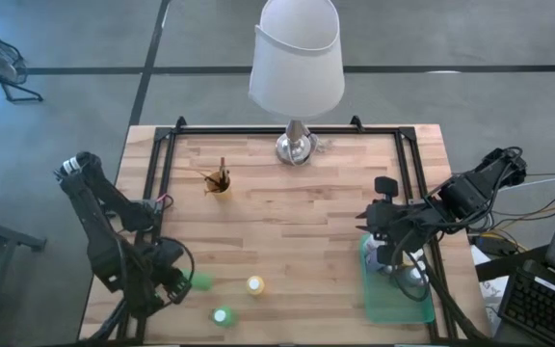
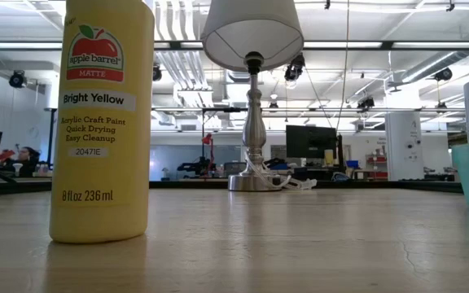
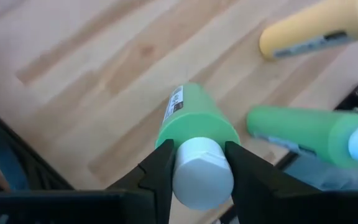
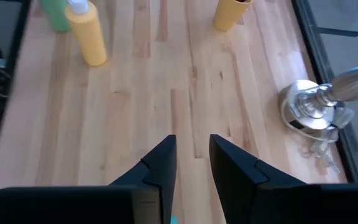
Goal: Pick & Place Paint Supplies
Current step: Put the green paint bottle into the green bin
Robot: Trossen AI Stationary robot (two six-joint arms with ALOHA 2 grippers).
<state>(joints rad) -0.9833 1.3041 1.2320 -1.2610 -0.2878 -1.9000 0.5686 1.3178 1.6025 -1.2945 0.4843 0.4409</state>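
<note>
At the near edge of the table [image 1: 287, 202] the left claw [image 3: 197, 163] is clamped on the white cap of a green paint bottle [image 3: 194, 121], fingers pinching it from both sides, so the pick looks done and the carry is the step in hand; next it has to lift clear of its neighbours and travel across to the green tray [image 1: 379, 304] at the table's right, I'd judge. The bottle is plain bright green with a small label strip down its side. Just beside it stands a second green bottle [image 1: 222, 315], and a little further in a yellow bottle [image 1: 255, 284] marked Bright Yellow. The right claw [image 4: 191, 158] hangs over the tray's end, fingers narrowly apart with nothing between them. Beyond, a yellow cup of dark brushes [image 1: 219, 180], then the lamp [image 1: 297, 67] at the far edge.
</note>
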